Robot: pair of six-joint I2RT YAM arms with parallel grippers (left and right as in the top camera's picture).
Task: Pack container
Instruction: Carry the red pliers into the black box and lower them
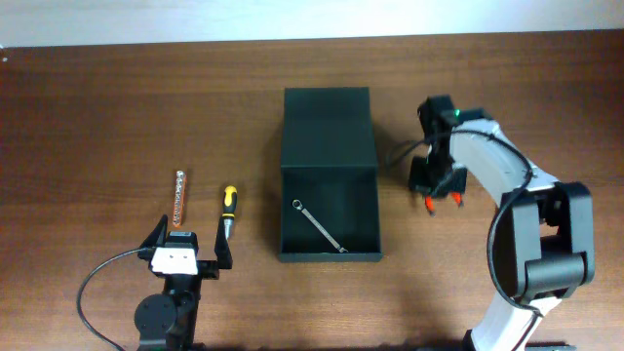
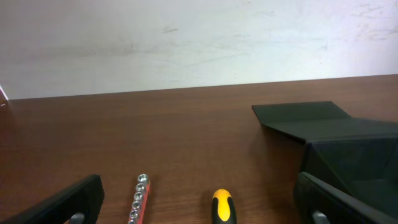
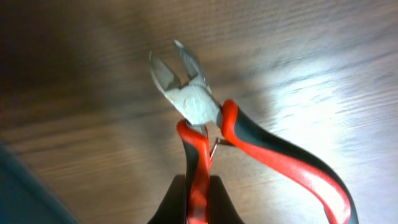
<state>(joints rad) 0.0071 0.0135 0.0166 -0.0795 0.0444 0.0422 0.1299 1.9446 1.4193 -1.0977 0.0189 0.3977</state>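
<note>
Found the box (image 1: 328, 127) in mid tabletop (image 1: 97, 117), matte black, oblong, lid folded back flat, a wrench (image 1: 320, 226) on its floor; just right of it, right hand (image 1: 439, 183) pinching red-handled pliers (image 3: 205, 118); left hand (image 1: 190, 251) spread wide near a screwdriver (image 1: 227, 207).

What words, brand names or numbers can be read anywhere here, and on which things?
None is legible. The container, the wrench inside it, the screwdriver, the socket rail and the red-handled pliers held in the right pincer show no readable mark; any stamp on the tools is too small or blurred to tell.
</note>
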